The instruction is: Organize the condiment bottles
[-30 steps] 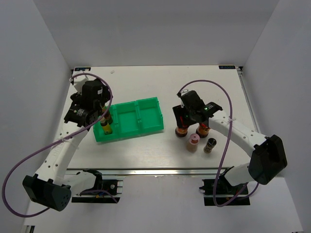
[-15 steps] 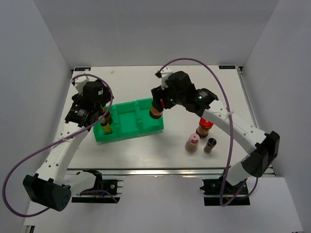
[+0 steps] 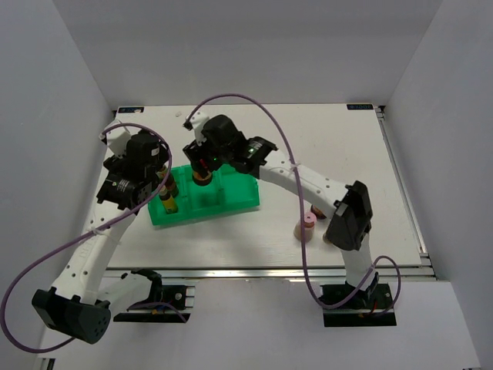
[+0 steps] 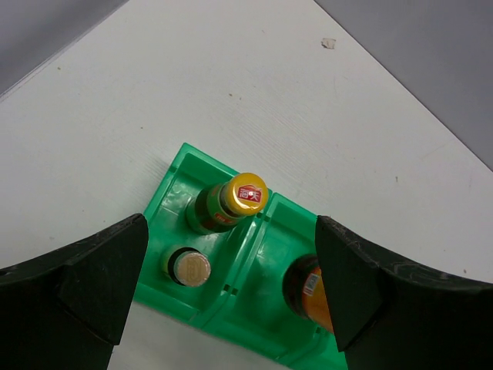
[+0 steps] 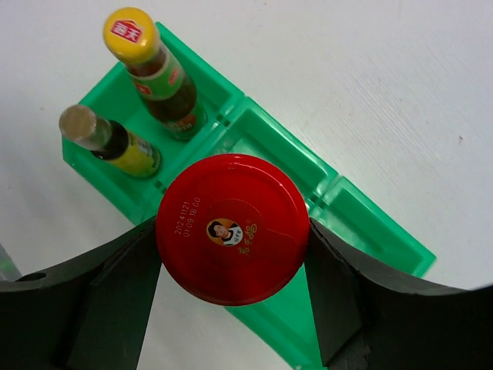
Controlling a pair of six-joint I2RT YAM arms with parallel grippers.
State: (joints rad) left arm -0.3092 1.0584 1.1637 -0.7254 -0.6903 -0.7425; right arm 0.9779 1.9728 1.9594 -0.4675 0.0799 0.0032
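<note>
A green tray (image 3: 239,193) lies left of centre. Its left compartment holds a yellow-capped bottle (image 4: 248,193) and a beige-capped bottle (image 4: 190,267), both upright. My right gripper (image 3: 202,174) is shut on a red-capped orange-brown bottle (image 5: 231,229) and holds it upright over the compartment beside them; it also shows in the left wrist view (image 4: 308,289). My left gripper (image 3: 145,159) is open and empty above the tray's left end. A pink-capped bottle (image 3: 306,226) stands on the table at the right. Other bottles there are hidden by the right arm.
The right arm stretches across the table from its base to the tray, its elbow (image 3: 348,216) over the spot beside the pink-capped bottle. The tray's right compartment (image 5: 370,223) holds nothing. White walls enclose the table on three sides.
My right gripper lifted the red-capped bottle from the table at the right and carried it left, across the tray, to the compartment beside the two bottles. The left gripper drew back slightly.
</note>
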